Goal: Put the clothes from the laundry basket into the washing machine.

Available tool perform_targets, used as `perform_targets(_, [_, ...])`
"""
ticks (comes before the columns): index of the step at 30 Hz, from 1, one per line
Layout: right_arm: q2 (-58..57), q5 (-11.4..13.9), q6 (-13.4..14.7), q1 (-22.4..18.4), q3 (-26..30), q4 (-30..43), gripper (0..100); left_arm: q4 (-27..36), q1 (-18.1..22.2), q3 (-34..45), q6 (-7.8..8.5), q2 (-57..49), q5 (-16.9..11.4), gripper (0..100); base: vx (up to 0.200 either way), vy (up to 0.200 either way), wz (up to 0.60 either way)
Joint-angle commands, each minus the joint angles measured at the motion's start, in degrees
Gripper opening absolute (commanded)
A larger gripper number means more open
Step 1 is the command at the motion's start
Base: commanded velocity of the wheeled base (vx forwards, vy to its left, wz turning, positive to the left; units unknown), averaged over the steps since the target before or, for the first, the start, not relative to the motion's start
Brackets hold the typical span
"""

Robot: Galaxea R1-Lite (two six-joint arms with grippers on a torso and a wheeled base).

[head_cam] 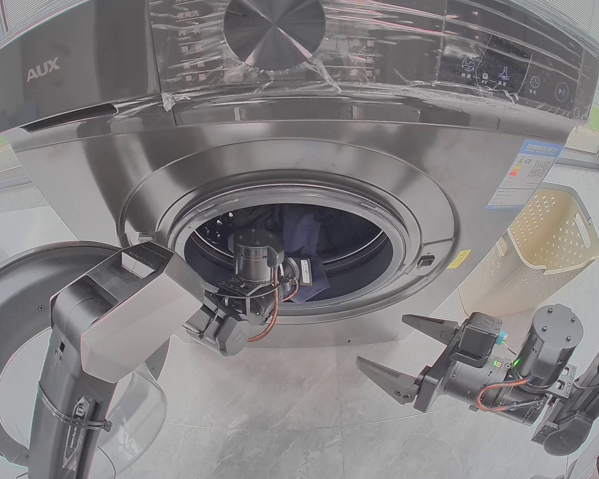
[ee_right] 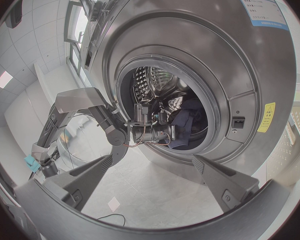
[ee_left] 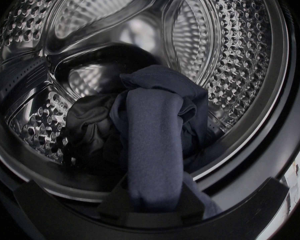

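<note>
Clothing (ee_left: 155, 134) sits pinched in left end effector (ee_left: 153, 200); right end effector (head_cam: 383, 340) gapes wide.

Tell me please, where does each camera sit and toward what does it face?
Head view: high on the robot, facing forward and down at the washing machine; both arms show, right pincer open.
Left wrist view: at the door opening, facing into the drum; left pincer holds the navy garment.
Right wrist view: low, outside, facing the opening; its own pincer fingers show, and the left arm.
Shared: all three show the navy garment.
</note>
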Motion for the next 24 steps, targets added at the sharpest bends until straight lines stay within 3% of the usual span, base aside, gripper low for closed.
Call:
perform_targets(1, [0.1, 0.0, 0.1, 0.1, -0.1, 0.0, 100, -1.1, 0.3, -5.8, -0.41, 2.0, 0.9, 0, 0.000, 0.000, 0.00])
perform_targets(4, [0.2, 0.0, 0.1, 0.2, 0.1, 0.0, 100, -4.4, 0.2, -8.9, -1.64, 3.5, 2.2, 0, 0.000, 0.000, 0.00])
perform_targets(8, [0.1, 0.0, 0.1, 0.8, 0.0, 0.0, 100, -6.4, 0.5, -11.9, -1.73, 5.1, 2.5, 0, 0.000, 0.000, 0.00])
perform_targets(13, [0.4, 0.0, 0.1, 0.8, 0.1, 0.0, 100, -10.2, 1.2, -23.4, -1.55, 9.8, 5.3, 0, 0.000, 0.000, 0.00])
perform_targets(23, [1.1, 0.0, 0.1, 0.8, 0.1, -0.1, 100, -6.6, 2.4, -27.4, -1.20, 11.4, 5.7, 0, 0.000, 0.000, 0.00])
perform_targets(24, [1.1, 0.0, 0.1, 0.8, 0.1, 0.0, 100, -6.6, 2.3, -27.4, -1.20, 11.4, 5.7, 100, 0.000, 0.000, 0.00])
